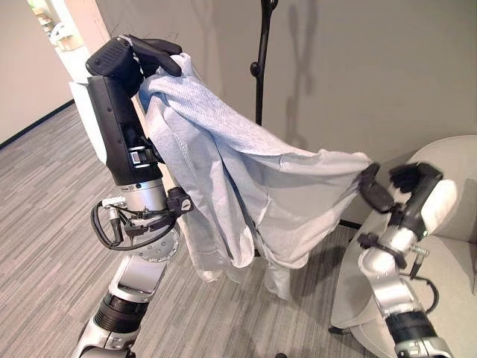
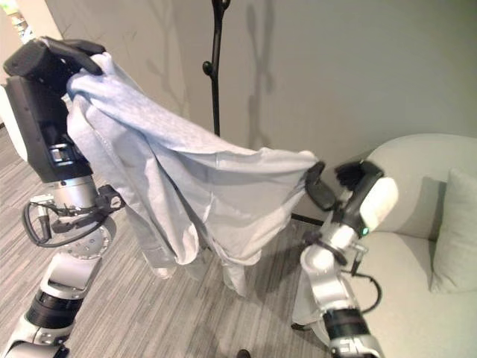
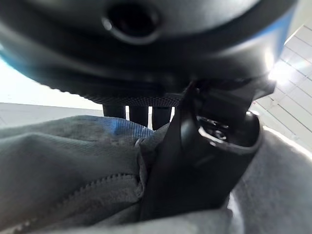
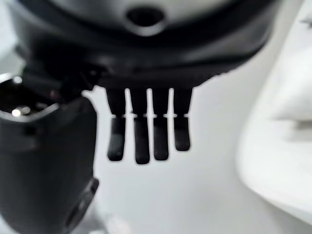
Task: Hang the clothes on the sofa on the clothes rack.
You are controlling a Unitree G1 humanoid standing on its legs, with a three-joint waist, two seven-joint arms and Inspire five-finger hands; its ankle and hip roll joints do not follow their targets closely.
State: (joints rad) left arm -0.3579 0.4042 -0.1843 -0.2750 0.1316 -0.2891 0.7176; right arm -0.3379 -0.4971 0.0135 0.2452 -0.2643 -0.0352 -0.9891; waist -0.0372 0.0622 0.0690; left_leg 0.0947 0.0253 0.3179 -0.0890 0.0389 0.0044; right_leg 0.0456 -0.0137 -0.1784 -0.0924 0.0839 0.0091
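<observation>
High beside the clothes rack (image 1: 261,67), left hand (image 1: 138,56) clamps the soft, floppy shirt (image 1: 231,179); right hand (image 1: 399,183) keeps fingers closed, touching its far hem.

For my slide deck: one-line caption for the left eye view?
Left hand grips a grey garment raised before the black clothes rack; right hand at its far edge.

Soft, even indoor light fills the room, and the plain grey wall (image 1: 387,67) carries faint blurred shadows just beside the thin black metal clothes rack pole (image 1: 260,67). Left of that pole a bright doorway (image 1: 63,33) is washed out to white. In the wrist views the dark left hand (image 3: 204,161) and dark right hand (image 4: 146,131) are out of focus, with glare behind them.
</observation>
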